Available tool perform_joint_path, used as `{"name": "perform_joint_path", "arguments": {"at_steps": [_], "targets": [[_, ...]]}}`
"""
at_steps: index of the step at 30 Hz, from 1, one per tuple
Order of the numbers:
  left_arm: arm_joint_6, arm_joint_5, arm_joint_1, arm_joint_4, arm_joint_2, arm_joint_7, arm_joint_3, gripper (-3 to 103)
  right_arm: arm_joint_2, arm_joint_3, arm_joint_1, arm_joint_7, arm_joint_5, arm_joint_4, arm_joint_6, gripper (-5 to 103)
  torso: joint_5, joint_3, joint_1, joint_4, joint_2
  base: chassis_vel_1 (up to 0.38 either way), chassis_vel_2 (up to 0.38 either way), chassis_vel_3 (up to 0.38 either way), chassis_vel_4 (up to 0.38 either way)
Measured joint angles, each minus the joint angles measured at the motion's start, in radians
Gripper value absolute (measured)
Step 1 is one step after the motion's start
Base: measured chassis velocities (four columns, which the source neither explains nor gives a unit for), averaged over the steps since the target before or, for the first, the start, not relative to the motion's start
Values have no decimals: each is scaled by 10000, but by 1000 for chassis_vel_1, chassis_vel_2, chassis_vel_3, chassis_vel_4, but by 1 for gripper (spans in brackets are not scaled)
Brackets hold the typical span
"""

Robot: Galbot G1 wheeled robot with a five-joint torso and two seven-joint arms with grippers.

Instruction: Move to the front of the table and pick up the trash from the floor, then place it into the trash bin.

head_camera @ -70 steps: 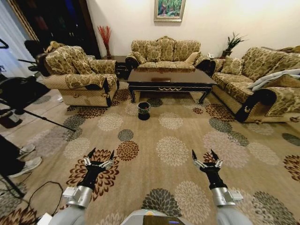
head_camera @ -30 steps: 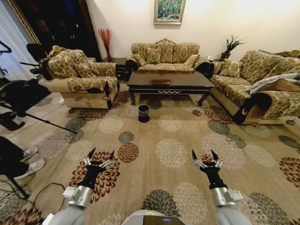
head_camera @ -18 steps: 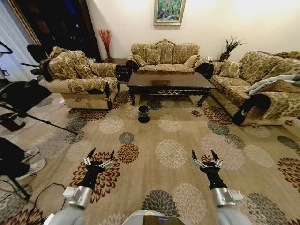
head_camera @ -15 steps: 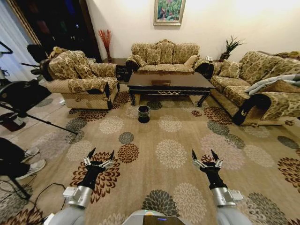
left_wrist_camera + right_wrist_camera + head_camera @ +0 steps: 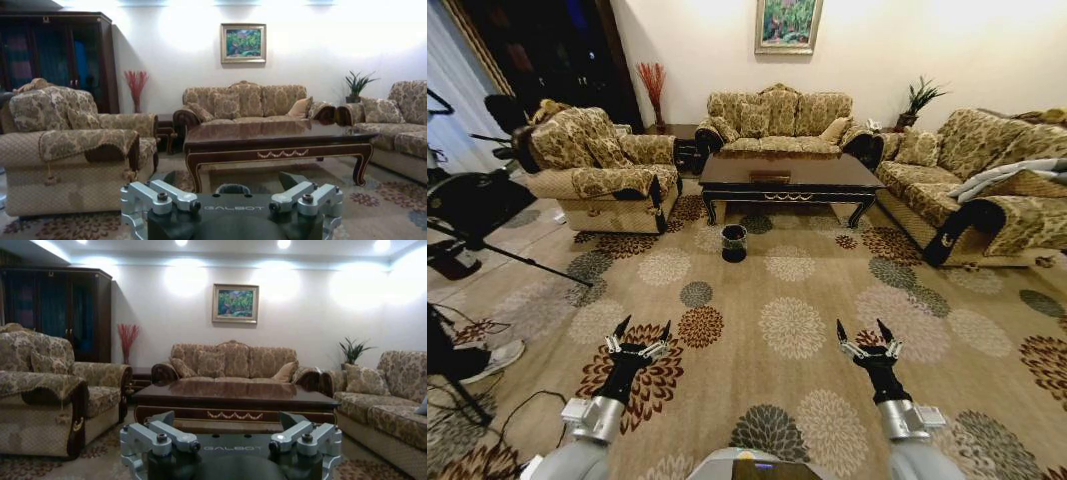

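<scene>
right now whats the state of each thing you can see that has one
left tool: open, empty, held high over the floor
right tool: open, empty, held high over the floor
trash bin: upright on the floor before the table, clear liner in it
table: standing among the sofas, nothing on its top

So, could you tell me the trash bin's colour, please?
Black, seen best in the head view: trash bin.
</scene>
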Motion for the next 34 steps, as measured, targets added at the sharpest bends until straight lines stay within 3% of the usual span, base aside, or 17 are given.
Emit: {"name": "perform_joint_path", "arguments": {"at_steps": [34], "targets": [[0,0,0,0,0,0,0,100,0,0,0,0,0,0,0,100,0,-31,-24,0,-57,0,0,0,0]]}}
